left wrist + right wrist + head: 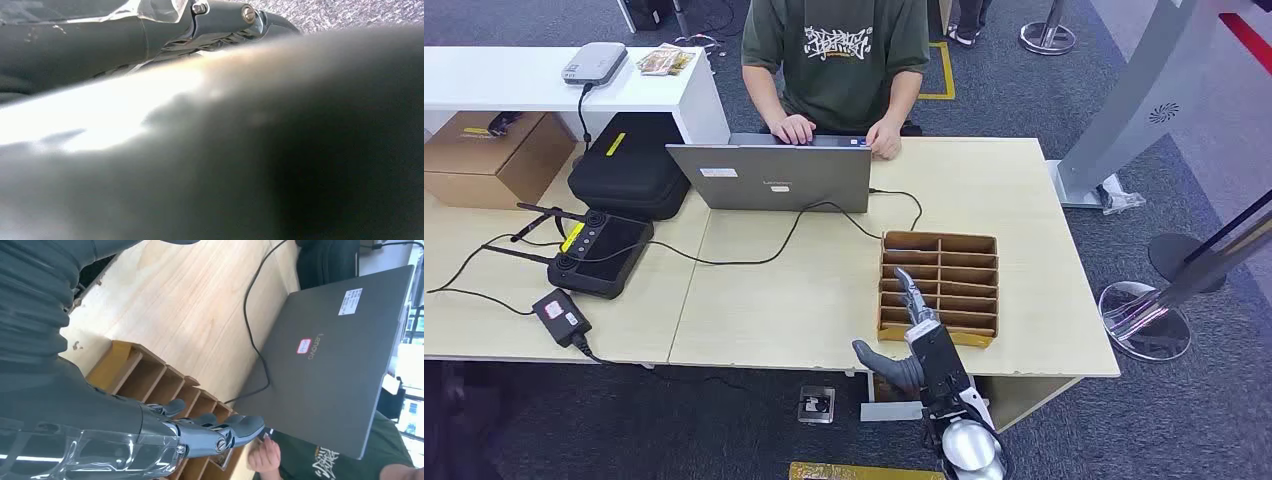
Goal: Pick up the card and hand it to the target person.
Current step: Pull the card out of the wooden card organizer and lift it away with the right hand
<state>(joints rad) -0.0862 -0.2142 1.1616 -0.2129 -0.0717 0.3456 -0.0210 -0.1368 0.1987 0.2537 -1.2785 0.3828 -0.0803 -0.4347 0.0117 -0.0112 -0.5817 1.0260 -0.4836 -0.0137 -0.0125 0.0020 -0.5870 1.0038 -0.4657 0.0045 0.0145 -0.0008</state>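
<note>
Cardboard organizer [940, 287] slots partly hidden behind right hand [921, 330].

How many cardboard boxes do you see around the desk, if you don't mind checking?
2. A compartmented cardboard organizer sits on the desk in front of the robot hand; a plain cardboard box sits under the white counter at far left. Others may be hidden.

1. The compartment box [940, 286] sits on the table [1014, 200], close to its near edge.
2. The laptop [771, 177] stands on the table behind the box and to its left, with a person [836, 60] seated behind it, hands on the keyboard.
3. A cable [804, 215] runs across the table between laptop and box.
4. The right hand [917, 335] reaches over the box's near left part.
5. A controller [600, 253] lies far left of the box, a black case [629, 165] behind it.
</note>
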